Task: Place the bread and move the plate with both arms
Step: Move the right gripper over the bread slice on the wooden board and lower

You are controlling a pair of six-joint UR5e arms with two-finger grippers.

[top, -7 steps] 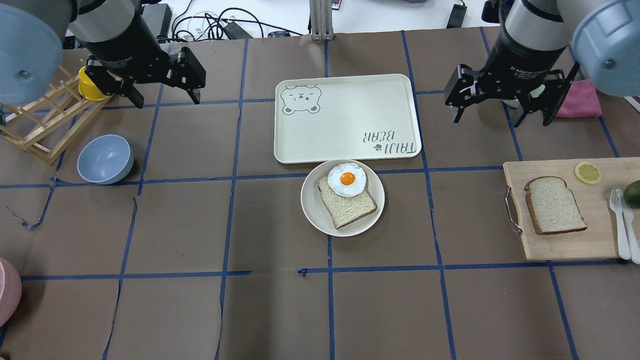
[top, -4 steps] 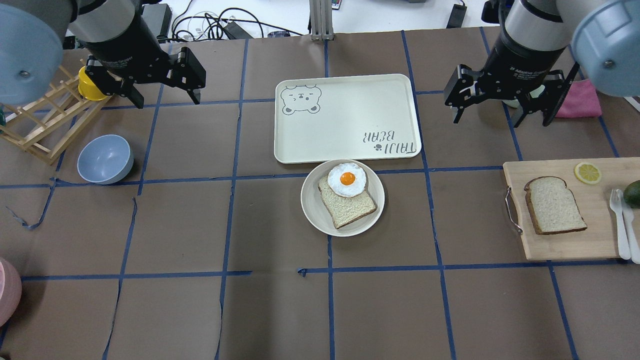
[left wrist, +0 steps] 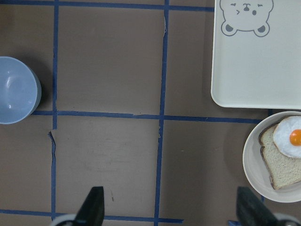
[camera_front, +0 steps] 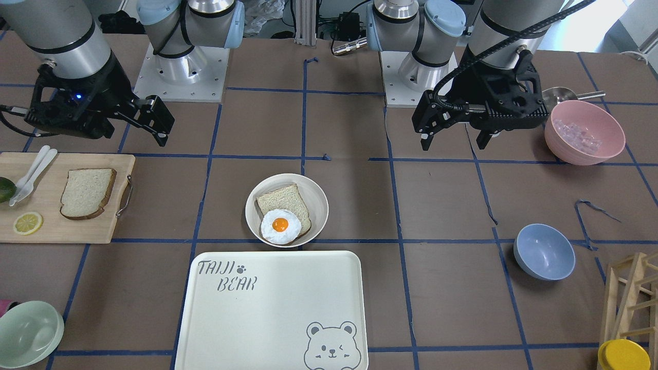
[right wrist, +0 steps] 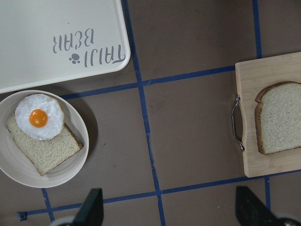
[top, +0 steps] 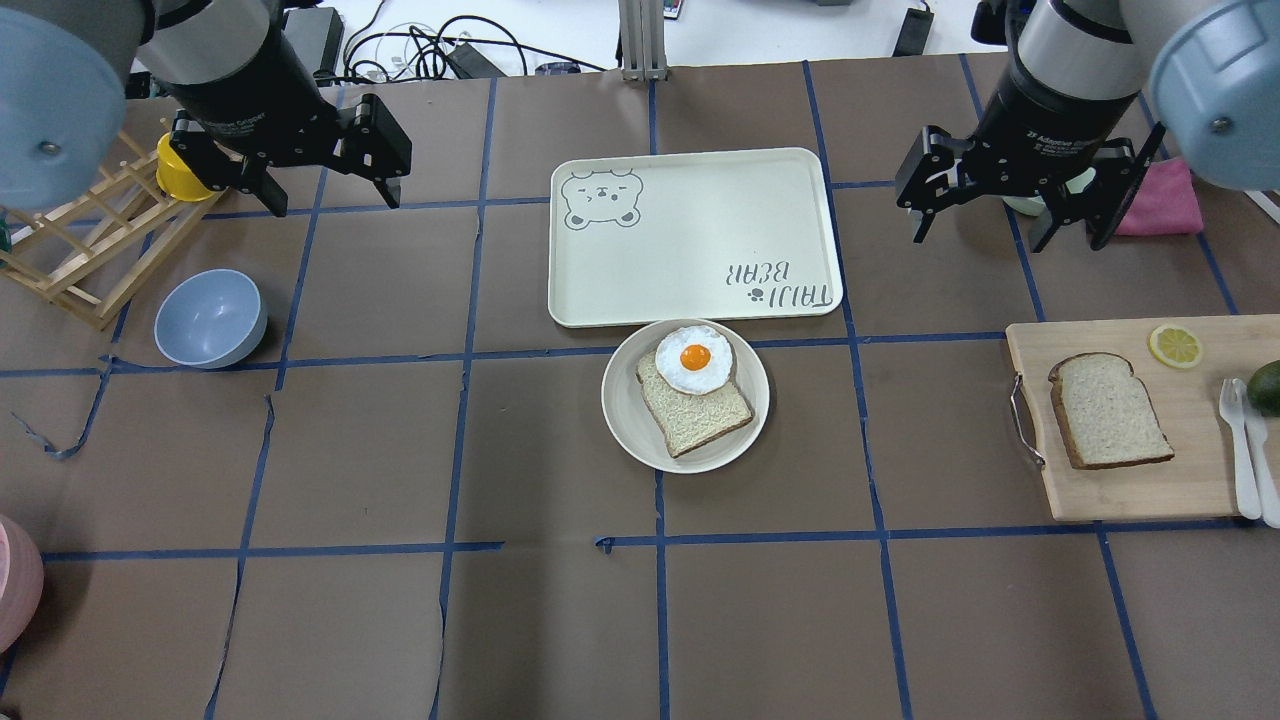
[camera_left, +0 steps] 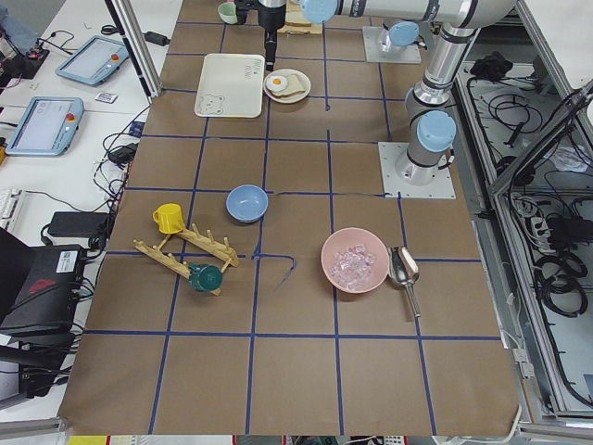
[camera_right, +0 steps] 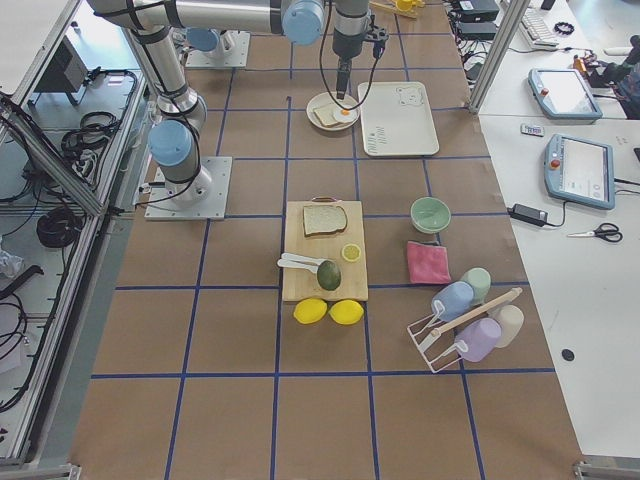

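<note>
Left gripper (top: 333, 203) hovers over the far left part of the table (top: 560, 620), jaws spread wide, nothing between them. Right gripper (top: 990, 238) hovers over the far right part, jaws also spread wide, empty. Both wrist views show the finger tips far apart at the bottom corners.

Bread (top: 1110, 410) lies flat on a wooden cutting board (top: 1120, 495) at the robot's right side, close to the board's metal handle end, well apart from both grippers. On the same board: a lemon slice (top: 1175, 345), white plastic cutlery (top: 1240, 440) and part of an avocado (top: 1268, 385) at the frame edge.

Plate (top: 625, 420) sits at the table centre, just beside the near long edge of the bear-printed tray (top: 700, 220). The plate holds a second bread slice (top: 700, 412) with a fried egg (top: 694, 358) on its far end. Tray has nothing on it.

Blue bowl (top: 210, 318) stands on the robot's left, near a wooden rack (top: 90, 250) with a yellow cup (top: 180, 180). Pink cloth (top: 1160, 200) lies behind the right gripper.
</note>
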